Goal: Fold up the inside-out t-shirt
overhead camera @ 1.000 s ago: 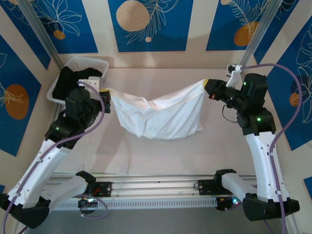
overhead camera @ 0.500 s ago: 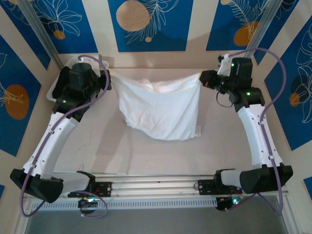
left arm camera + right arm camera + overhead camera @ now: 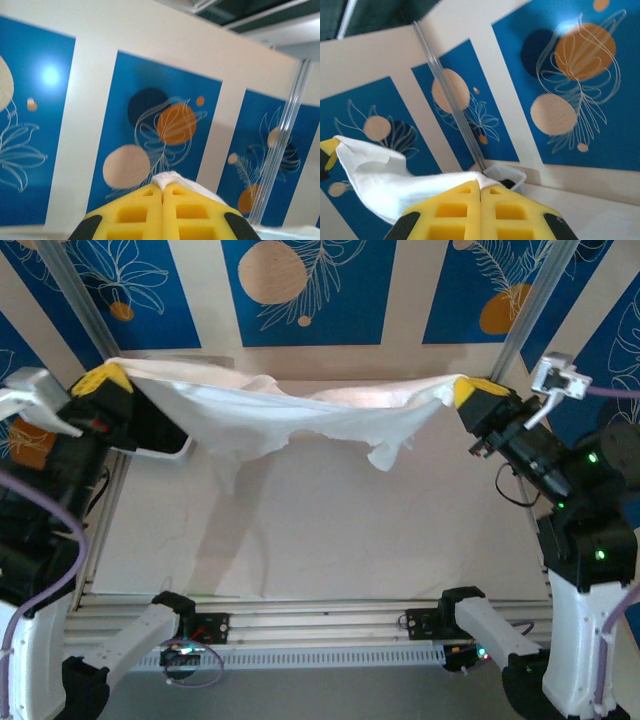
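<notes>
Pinched the left end of the inside-out t-shirt [image 3: 250,415] in the left gripper [image 3: 100,378], yellow fingers [image 3: 135,212] pressed flat together on the cloth. Pinched the right end in the right gripper [image 3: 468,390], likewise closed tight. Held both arms high and wide apart, wrists turned inward toward the t-shirt.

My left arm [image 3: 30,550] and right arm [image 3: 580,550] are white shells with black joints and small green lights [image 3: 592,457]. Purple cables [image 3: 612,390] trail along them. My fingers [image 3: 135,215] are yellow, moulded with square pockets.
</notes>
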Tool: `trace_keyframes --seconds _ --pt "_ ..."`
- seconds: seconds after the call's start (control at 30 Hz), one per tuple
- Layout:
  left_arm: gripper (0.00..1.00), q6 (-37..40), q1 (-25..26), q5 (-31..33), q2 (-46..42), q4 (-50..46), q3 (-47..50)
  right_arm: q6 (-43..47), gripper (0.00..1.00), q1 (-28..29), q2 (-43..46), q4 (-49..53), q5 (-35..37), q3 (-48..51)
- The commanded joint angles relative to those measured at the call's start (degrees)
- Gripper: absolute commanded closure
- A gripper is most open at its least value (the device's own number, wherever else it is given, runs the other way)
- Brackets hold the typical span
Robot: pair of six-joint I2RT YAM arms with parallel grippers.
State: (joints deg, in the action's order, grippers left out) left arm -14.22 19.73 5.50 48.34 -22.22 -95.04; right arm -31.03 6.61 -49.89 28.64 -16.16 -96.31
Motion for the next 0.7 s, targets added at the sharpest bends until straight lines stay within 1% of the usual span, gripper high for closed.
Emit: trace_keyframes --seconds 0.0,0.13,0.23,0.37,0.47,0.67 --pt "1.0 1.8 -0.5 0.1 3.1 -3.2 -0.5 -2.0 0.97 0.3 0.4 -1.4 0.7 -1.1" --pt "1.0 3.7 -0.6 4.4 8.0 -3.3 -0.2 0.5 0.98 0.3 -1.1 -1.1 5.5 -0.1" --pt "1.0 5.4 -0.6 7.5 13.1 -1.9 0.1 3.4 0.98 0.3 -4.4 -2.4 10.0 1.6" --pt "1.0 6.6 -1.1 8.6 21.9 1.2 -1.4 5.8 0.99 -0.1 -11.2 -9.6 12.8 4.4" --pt "1.0 6.7 -2.9 7.5 29.2 2.0 -6.5 5.9 1.0 -0.5 -17.8 -14.6 12.7 2.2" --pt "1.0 6.6 -6.4 4.0 40.3 1.8 -21.4 5.1 1.0 -1.0 -31.0 -17.4 11.1 -10.1"
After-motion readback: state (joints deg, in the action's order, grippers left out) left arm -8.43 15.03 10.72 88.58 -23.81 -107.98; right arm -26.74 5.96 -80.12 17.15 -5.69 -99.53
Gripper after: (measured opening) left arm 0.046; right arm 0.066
